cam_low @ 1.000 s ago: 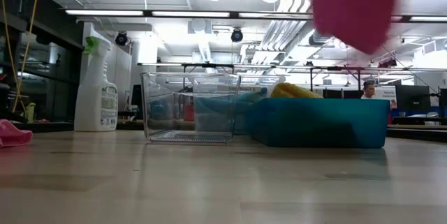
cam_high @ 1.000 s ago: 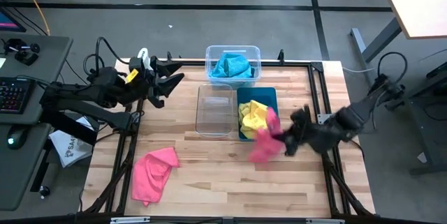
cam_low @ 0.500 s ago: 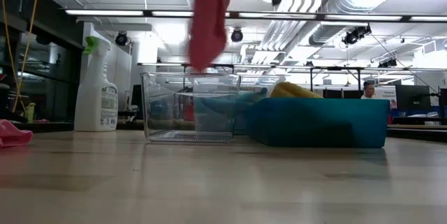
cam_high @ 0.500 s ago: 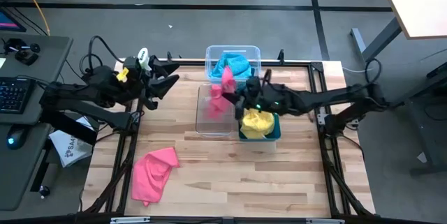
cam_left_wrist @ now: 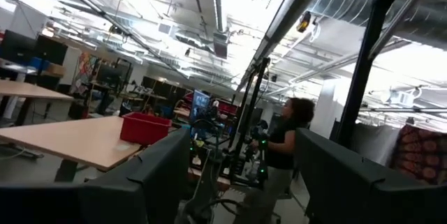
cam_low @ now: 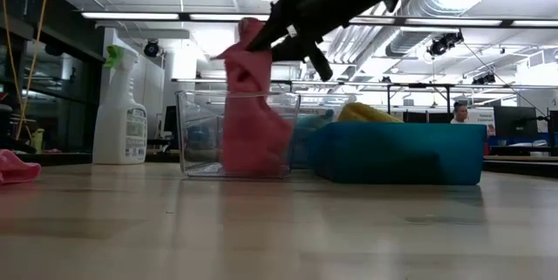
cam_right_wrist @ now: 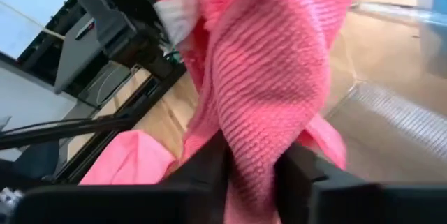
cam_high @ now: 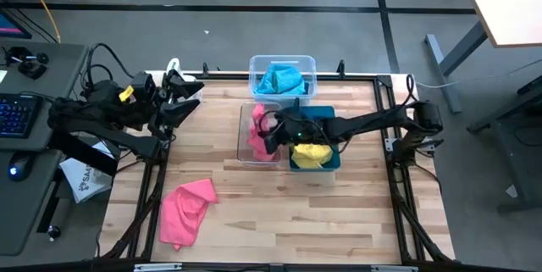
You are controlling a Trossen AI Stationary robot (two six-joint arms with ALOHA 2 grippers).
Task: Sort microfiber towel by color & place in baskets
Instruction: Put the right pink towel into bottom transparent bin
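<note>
My right gripper (cam_high: 269,131) reaches across the table's middle and stands over the clear basket (cam_high: 262,157), opening to let go of a pink towel (cam_high: 256,133). In the low view the towel (cam_low: 250,121) hangs down into that basket (cam_low: 195,132). A second pink towel (cam_high: 187,209) lies crumpled on the table near the left front. The teal basket (cam_high: 323,116) holds a yellow towel (cam_high: 311,153). The far clear basket (cam_high: 282,61) holds a blue towel (cam_high: 281,79). My left gripper (cam_high: 183,99) waits open over the table's far left corner. My right gripper opens its two fingers around a bunched fold of the pink towel near its top (cam_right_wrist: 257,123), slanting down from the table's right. The towel hangs below the fingers, and its lower part (cam_low: 255,151) rests inside the clear basket.
A white spray bottle (cam_low: 121,110) stands at the table's far left, by my left gripper. The three baskets cluster at the far middle. Bare wood (cam_high: 296,217) lies across the near half. A person (cam_left_wrist: 285,147) shows in the room beyond.
My right gripper, now opening on the pink towel, has swung from the table's right side leftward over the teal basket to the clear basket and come down. The towel, first hanging clear in the air, now has its lower part in the clear basket. My left arm drew back slightly leftward.
</note>
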